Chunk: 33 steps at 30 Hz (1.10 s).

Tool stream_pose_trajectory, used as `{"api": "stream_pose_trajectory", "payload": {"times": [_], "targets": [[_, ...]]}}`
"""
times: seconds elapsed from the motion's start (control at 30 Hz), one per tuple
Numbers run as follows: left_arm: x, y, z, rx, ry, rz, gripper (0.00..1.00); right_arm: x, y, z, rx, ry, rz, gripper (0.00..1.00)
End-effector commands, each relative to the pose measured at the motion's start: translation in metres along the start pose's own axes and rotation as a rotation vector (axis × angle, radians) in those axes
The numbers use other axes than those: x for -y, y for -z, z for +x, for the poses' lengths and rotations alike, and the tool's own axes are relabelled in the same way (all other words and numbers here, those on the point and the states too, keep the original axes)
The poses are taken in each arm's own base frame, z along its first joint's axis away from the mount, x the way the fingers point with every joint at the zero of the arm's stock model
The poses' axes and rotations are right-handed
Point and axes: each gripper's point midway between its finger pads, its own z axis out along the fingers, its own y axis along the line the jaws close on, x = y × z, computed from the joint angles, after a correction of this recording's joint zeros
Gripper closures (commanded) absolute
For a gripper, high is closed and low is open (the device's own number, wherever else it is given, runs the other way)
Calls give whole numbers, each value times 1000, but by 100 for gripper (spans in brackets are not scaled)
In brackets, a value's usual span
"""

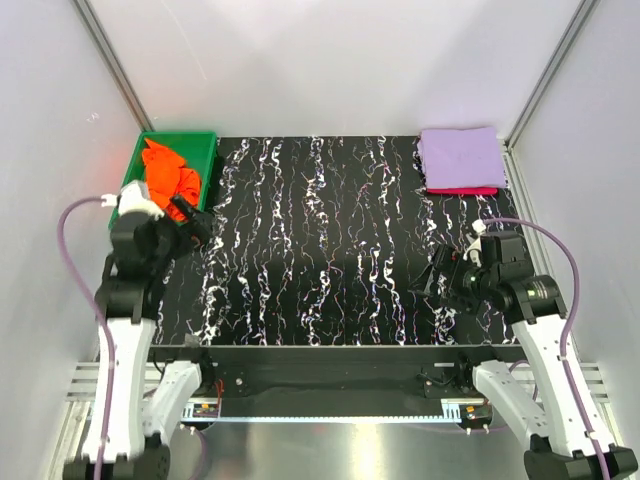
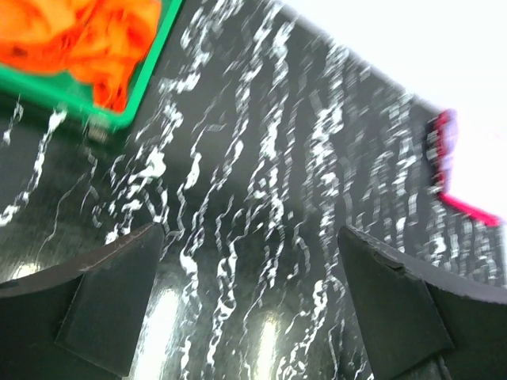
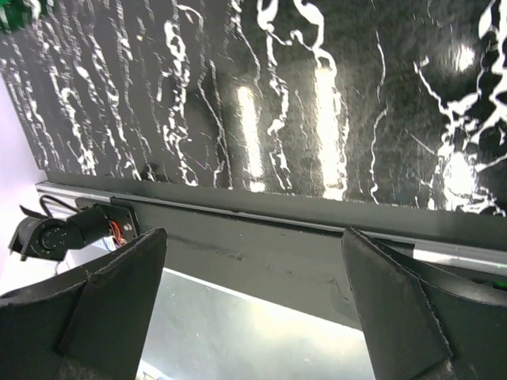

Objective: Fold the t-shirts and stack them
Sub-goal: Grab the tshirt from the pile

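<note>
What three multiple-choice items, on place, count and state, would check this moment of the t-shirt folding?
1. Where is the orange t-shirt? A in the green tray; B at the far right corner; C at the near edge, centre.
2. How many t-shirts are stacked at the far right corner? A none; B two; C four.
3. How are the grippers? A both open, empty; B left shut on cloth; C both shut.
Key: 1 A, it lies crumpled inside the tray's walls. 2 B, the lavender t-shirt lies folded on the crimson-pink t-shirt. 3 A, the left gripper and right gripper each show a wide gap holding nothing.
</note>
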Motion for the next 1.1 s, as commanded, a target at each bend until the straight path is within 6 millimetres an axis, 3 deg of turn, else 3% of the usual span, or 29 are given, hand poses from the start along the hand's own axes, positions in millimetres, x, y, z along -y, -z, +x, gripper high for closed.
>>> {"api": "stream_pose_trajectory", "payload": {"times": [0.0, 0.07, 0.1, 0.17, 0.23, 0.3, 0.33, 0.37, 0.4, 0.43, 0.47, 0.53, 0.57, 0.6, 0.63, 0.67, 0.77, 0.8, 0.83, 0.9, 1.07], "targets": [[-11, -30, 8, -129, -1, -105, 1, 8, -9, 4, -44, -43, 46, 0], [-13, -45, 10, -164, 9, -130, 1, 8, -12, 4, -67, -45, 53, 0], [-15, -49, -1, -142, 14, -165, 1, 9, -16, 3, -93, -50, 68, 0], [-25, -74, 1, -177, 17, -236, 1, 3, -16, -5, -92, -26, 53, 0], [-23, -94, -12, -170, -5, -259, 1, -3, -14, -17, -69, -8, 53, 0], [-40, -131, 0, -262, -64, -334, 6, -6, -12, -27, -53, 7, 64, 0], [-34, -143, -17, -241, -89, -341, 9, -8, -11, -35, -35, 24, 69, 0], [-53, -171, 0, -320, -134, -401, 12, -8, -11, -38, -36, 29, 76, 0], [-62, -180, -4, -330, -160, -451, 19, -6, -16, -41, -54, 27, 94, 0], [-61, -191, -24, -294, -172, -465, 21, -7, -16, -47, -44, 38, 107, 1], [-79, -209, -18, -322, -204, -528, 21, -4, -21, -48, -67, 35, 125, 0], [-91, -224, -26, -311, -213, -575, 22, -2, -22, -56, -55, 44, 149, 0], [-98, -231, -41, -279, -195, -587, 22, -1, -23, -58, -56, 47, 159, 0], [-106, -248, -33, -304, -175, -565, 22, -1, -26, -60, -64, 46, 168, 0], [-122, -255, -38, -305, -143, -579, 22, 0, -25, -64, -57, 47, 180, 0], [-125, -263, -50, -283, -108, -576, 22, 0, -26, -67, -58, 48, 186, 0], [-158, -290, -33, -361, -49, -609, 20, 1, -33, -73, -71, 42, 209, 0], [-154, -301, -42, -336, -43, -577, 20, 2, -36, -75, -80, 37, 216, 0], [-161, -311, -36, -348, -45, -578, 19, 2, -37, -76, -80, 36, 220, 0], [-164, -321, -45, -306, -46, -579, 17, 4, -43, -77, -100, 30, 233, 0], [-187, -345, -27, -321, 59, -585, 18, 10, -51, -79, -115, 12, 262, 0]]}}
